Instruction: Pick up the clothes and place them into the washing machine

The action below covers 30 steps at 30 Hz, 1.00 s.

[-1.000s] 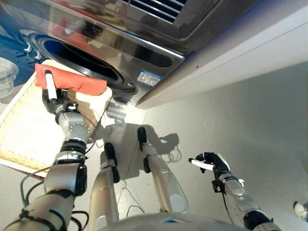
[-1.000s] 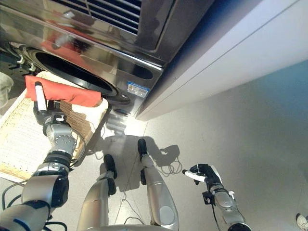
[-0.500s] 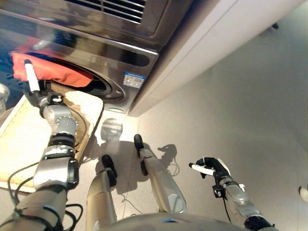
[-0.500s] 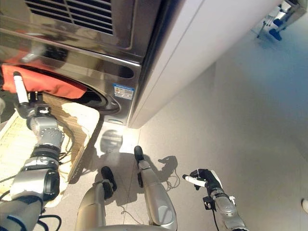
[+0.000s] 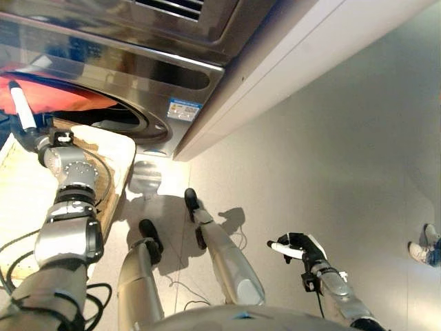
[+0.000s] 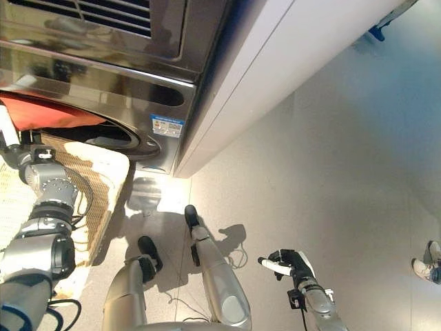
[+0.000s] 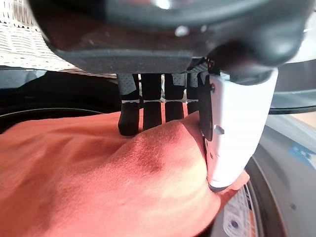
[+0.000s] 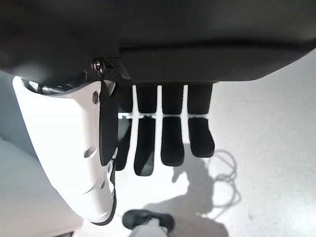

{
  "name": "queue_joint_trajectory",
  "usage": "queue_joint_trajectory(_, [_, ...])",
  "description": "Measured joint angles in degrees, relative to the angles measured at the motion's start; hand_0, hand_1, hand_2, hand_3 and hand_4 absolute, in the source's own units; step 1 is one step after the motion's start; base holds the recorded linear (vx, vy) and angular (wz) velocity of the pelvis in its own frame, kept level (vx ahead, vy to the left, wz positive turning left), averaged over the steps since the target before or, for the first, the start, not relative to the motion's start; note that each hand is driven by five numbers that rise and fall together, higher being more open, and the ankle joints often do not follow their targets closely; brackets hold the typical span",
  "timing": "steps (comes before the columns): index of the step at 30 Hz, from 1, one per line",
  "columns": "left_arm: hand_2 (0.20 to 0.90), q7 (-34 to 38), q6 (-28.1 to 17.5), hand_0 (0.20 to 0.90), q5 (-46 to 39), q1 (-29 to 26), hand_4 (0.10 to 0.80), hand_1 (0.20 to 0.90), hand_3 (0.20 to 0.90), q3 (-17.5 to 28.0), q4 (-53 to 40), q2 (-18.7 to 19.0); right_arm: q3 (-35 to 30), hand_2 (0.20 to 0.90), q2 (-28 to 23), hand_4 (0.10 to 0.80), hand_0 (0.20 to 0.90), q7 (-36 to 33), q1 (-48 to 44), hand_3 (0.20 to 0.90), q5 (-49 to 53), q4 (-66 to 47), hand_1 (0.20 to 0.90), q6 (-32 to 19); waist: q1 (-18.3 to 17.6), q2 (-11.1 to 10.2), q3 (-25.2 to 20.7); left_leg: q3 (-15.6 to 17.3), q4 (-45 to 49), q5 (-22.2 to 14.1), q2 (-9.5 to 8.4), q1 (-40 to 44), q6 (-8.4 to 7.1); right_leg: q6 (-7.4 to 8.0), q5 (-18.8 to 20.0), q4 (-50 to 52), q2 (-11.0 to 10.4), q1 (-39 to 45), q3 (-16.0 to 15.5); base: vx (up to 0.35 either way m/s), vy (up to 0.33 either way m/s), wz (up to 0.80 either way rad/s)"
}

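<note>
An orange-red cloth is held up in front of the washing machine's round drum opening. My left hand is shut on it, and the left wrist view shows the cloth pinched between the fingers and the white-covered thumb. How far the cloth reaches into the drum is hidden. My right hand hangs low at the right over the floor, its fingers relaxed and holding nothing.
A wicker basket with a pale lining stands on the floor just below the drum opening, under my left arm. A white cabinet side runs along to the right of the machine. A person's shoe shows at the far right edge.
The camera has shifted. My left hand has lifted the orange-red cloth from over the basket up to the drum opening. The right hand has moved a little.
</note>
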Motion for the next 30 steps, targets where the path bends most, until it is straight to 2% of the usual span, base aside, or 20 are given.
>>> queue_joint_trajectory(1, [0.200,-0.02,-0.25,0.200,-0.02,-0.27,0.300,0.200,0.200,0.00,0.13,0.15,0.02,0.900,0.02,0.800,0.900,0.00,-0.02,0.900,0.01,-0.25,0.900,-0.03,0.01,-0.01,-0.03,0.39,-0.62,0.30,0.55,-0.40,0.48,1.03,-1.01,-0.61,-0.04,-0.38,-0.01,-0.035,0.008,-0.22])
queue_joint_trajectory(2, [0.200,-0.32,-0.64,0.200,-0.02,-0.81,0.300,0.200,0.200,0.00,0.37,0.52,0.13,0.900,0.22,0.800,0.900,0.01,0.02,0.900,0.02,-0.29,0.900,-0.01,0.02,-0.24,-0.19,1.21,-0.88,0.76,1.05,-1.06,1.85,0.98,-1.86,0.92,0.11,-1.72,-0.16,-0.038,-0.003,-0.12])
queue_joint_trajectory(3, [0.200,-1.06,-0.86,0.200,-0.01,-1.47,0.300,0.200,0.200,-0.02,0.53,0.70,0.48,0.900,0.40,0.800,0.900,0.00,0.25,0.900,0.04,-0.24,0.900,0.04,-0.23,-0.86,-0.67,1.52,-0.55,0.84,0.94,-2.19,1.96,0.46,-1.99,3.39,0.38,-2.96,-0.38,-0.042,-0.006,0.09])
queue_joint_trajectory(4, [0.200,-1.69,-0.88,0.200,-0.01,-2.11,0.300,0.200,0.200,-0.20,0.71,1.23,0.83,0.900,0.38,0.800,0.900,-0.03,0.20,0.900,0.06,-0.32,0.900,0.10,-1.02,-1.14,-0.82,1.22,0.47,0.72,0.60,-3.61,1.76,-0.07,-0.08,3.11,0.70,-3.79,0.30,-0.034,-0.007,0.12])
queue_joint_trajectory(6, [0.200,-2.04,-0.25,0.200,-0.04,-2.85,0.300,0.200,0.200,-0.32,2.13,2.61,1.53,0.900,0.42,0.800,0.900,-0.14,-0.24,0.900,0.78,-0.73,0.900,-0.07,-1.47,-1.81,-1.24,1.23,1.04,0.71,0.93,-5.06,1.72,-0.14,1.73,-0.18,1.09,-3.73,0.79,-0.014,-0.003,-0.10])
queue_joint_trajectory(9, [0.200,-1.56,3.22,0.200,-0.12,-3.94,0.300,0.200,0.200,-2.77,6.28,2.97,1.65,0.900,0.41,0.800,0.900,-0.25,-0.70,0.900,1.17,-0.88,0.900,-0.27,-3.18,-2.01,-1.25,2.07,0.83,0.66,1.04,-5.62,1.75,0.36,1.78,-2.46,0.80,-3.65,1.50,-0.026,-0.013,-0.15])
queue_joint_trajectory(12, [0.200,-1.49,4.76,0.200,-0.32,-4.12,0.300,0.200,0.200,-4.29,8.68,1.27,2.43,0.900,0.43,0.800,0.900,-0.25,-0.75,0.900,1.17,-0.94,0.900,-0.14,-4.87,-2.34,-1.11,3.07,1.37,-0.24,1.59,-6.28,2.51,0.69,2.17,-3.25,0.84,-3.88,1.83,-0.002,-0.019,-0.17])
queue_joint_trajectory(15, [0.200,-1.48,4.50,0.200,-1.12,-5.02,0.300,0.200,0.200,-4.28,8.85,0.76,3.54,0.900,0.43,0.800,0.900,-0.39,-0.73,0.900,1.22,-0.95,0.900,-0.07,-5.78,-3.11,-0.94,3.07,2.71,-1.24,1.93,-6.62,2.20,0.71,4.25,-3.56,1.34,-3.98,2.45,0.003,-0.021,-0.18])
queue_joint_trajectory(22, [0.200,-1.49,4.42,0.200,-1.12,-8.76,0.300,0.200,0.200,-4.79,8.89,1.47,3.78,0.900,0.43,0.800,0.900,-0.40,-1.04,0.900,1.82,-2.33,0.900,-0.20,-5.81,-3.11,-0.94,2.08,4.19,-3.06,2.02,-7.03,1.72,0.70,4.26,-3.54,2.19,-4.58,3.14,0.015,-0.003,-0.19])
queue_joint_trajectory(30, [0.200,-1.48,4.31,0.200,-1.13,-8.88,0.300,0.200,0.200,-4.83,8.78,1.65,3.85,0.900,0.42,0.800,0.900,-0.40,-1.08,0.900,2.27,-2.44,0.900,-0.25,-5.62,-3.10,-0.95,2.08,4.41,-3.14,1.98,-7.02,1.75,0.70,4.30,-3.44,2.25,-4.52,3.16,0.011,0.001,-0.01])
